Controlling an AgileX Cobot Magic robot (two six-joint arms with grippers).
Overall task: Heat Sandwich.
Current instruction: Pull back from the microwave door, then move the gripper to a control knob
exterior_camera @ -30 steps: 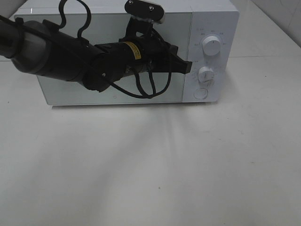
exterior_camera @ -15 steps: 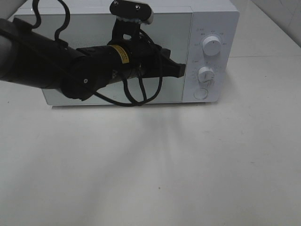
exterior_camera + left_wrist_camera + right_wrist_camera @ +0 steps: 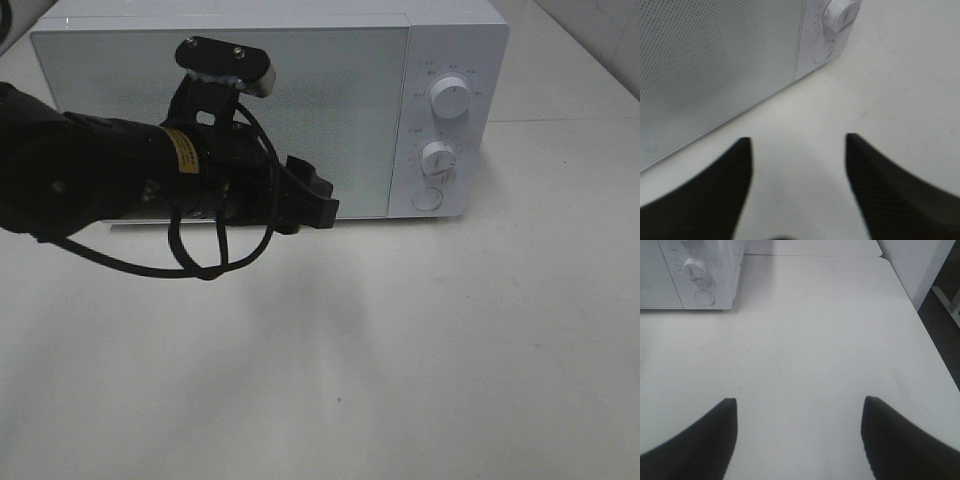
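A white microwave (image 3: 280, 110) stands at the back of the table with its door shut; it also shows in the left wrist view (image 3: 715, 65) and the right wrist view (image 3: 690, 275). Its two knobs (image 3: 450, 100) and round button are on the right panel. My left gripper (image 3: 318, 205) is open and empty, low in front of the door's lower right part; the left wrist view (image 3: 797, 142) shows only table between its fingers. My right gripper (image 3: 799, 402) is open and empty over bare table, right of the microwave. The sandwich is out of view.
The white table (image 3: 400, 350) spreads out in front of the microwave. Its right edge (image 3: 920, 320) shows in the right wrist view, with a white wall and floor beyond.
My left arm has pulled back from the microwave's control panel, moving left and down toward the table. The microwave door stays shut.
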